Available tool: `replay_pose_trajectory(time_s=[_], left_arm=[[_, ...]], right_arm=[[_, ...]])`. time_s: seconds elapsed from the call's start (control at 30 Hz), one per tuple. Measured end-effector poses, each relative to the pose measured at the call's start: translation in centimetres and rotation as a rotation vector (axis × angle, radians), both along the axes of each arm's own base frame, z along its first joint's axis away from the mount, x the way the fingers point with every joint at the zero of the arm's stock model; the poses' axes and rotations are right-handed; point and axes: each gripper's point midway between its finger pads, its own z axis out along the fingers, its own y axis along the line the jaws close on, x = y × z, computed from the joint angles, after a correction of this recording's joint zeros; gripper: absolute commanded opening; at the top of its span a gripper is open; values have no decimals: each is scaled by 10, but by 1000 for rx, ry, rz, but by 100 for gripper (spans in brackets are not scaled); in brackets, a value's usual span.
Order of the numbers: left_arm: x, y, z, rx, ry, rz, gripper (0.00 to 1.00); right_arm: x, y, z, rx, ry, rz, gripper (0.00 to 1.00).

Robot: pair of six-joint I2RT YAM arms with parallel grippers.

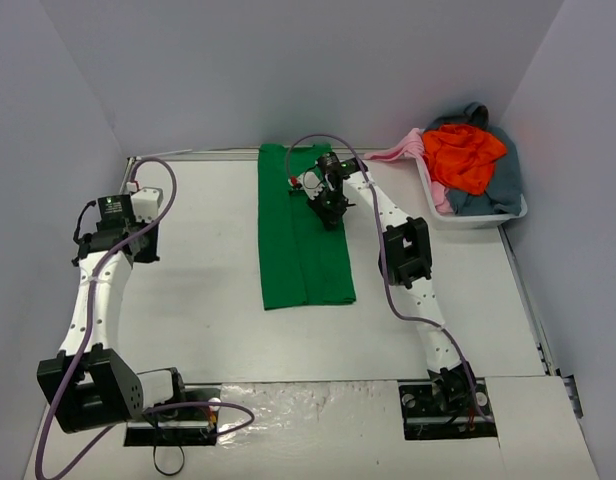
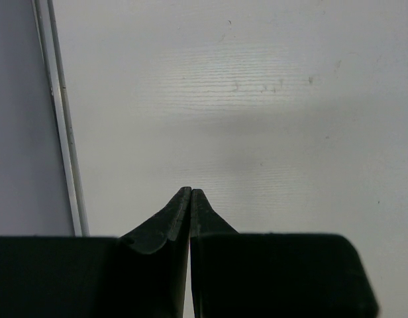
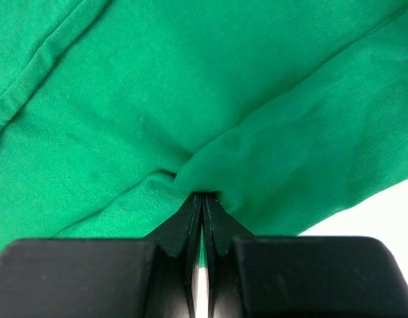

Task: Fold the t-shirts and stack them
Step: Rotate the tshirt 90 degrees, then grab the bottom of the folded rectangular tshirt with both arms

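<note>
A bright green t-shirt (image 1: 303, 235) lies on the table as a long narrow strip, folded lengthwise and running from the back edge toward the middle. My right gripper (image 1: 328, 203) is down on its far right part. In the right wrist view the right gripper (image 3: 203, 196) is shut on the green t-shirt (image 3: 191, 86), with a puckered fold gathered at its tips. My left gripper (image 1: 128, 235) hovers at the far left. In the left wrist view the left gripper (image 2: 191, 191) is shut on nothing, over bare table. An orange-red t-shirt (image 1: 466, 155), a grey-blue one (image 1: 500, 185) and a pale pink one (image 1: 400, 150) are heaped together.
The heap of shirts fills a white tub (image 1: 483, 218) at the back right corner, with the pink cloth spilling over its left rim. A metal rail (image 2: 61, 126) runs along the table's left edge beside the left gripper. Grey walls enclose the table.
</note>
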Motion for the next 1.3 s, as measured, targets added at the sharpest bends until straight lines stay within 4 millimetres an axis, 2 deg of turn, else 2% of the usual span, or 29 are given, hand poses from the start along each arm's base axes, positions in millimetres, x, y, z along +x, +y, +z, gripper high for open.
replay_pose_trajectory(time_s=[0.33,0.43,0.5,0.53,0.6,0.63,0.73,0.87,0.93,1.0,1.07,1.13,1.3], left_arm=[[-1,-1,3,9,-8,-3,2],[-3,-3,8,12,-23,-16,2],[-5,-7,14,14,-39,-40,5],[-6,-11,17,13,-48,-55,10],[-7,-19,23,17,-67,-95,20],[-8,-23,26,21,-76,-118,30],[-9,-43,36,34,-98,-214,46],[-11,-85,46,38,-126,-400,54],[-16,-110,46,41,-131,-510,55],[-22,-135,45,50,-131,-617,55],[-30,-154,38,58,-121,-706,55],[-37,-170,24,77,-107,-777,54],[-61,-191,-26,192,-27,-910,53]], right_arm=[[9,-1,2,-6,-47,-7,0],[2,-6,4,-17,-49,-9,11],[-11,-15,5,-36,-24,-13,19],[-20,-19,7,-45,-6,-14,28],[-34,-27,15,-52,14,-16,33],[-40,-30,21,-53,18,-16,42],[-54,-37,54,-32,-12,-22,44],[-81,-52,99,2,-64,-29,42],[-99,-63,110,7,-66,-36,42],[-123,-82,113,7,-55,-57,42],[-144,-105,107,-3,-31,-93,43],[-163,-130,99,-9,5,-145,43],[-181,-175,85,82,36,-297,44]])
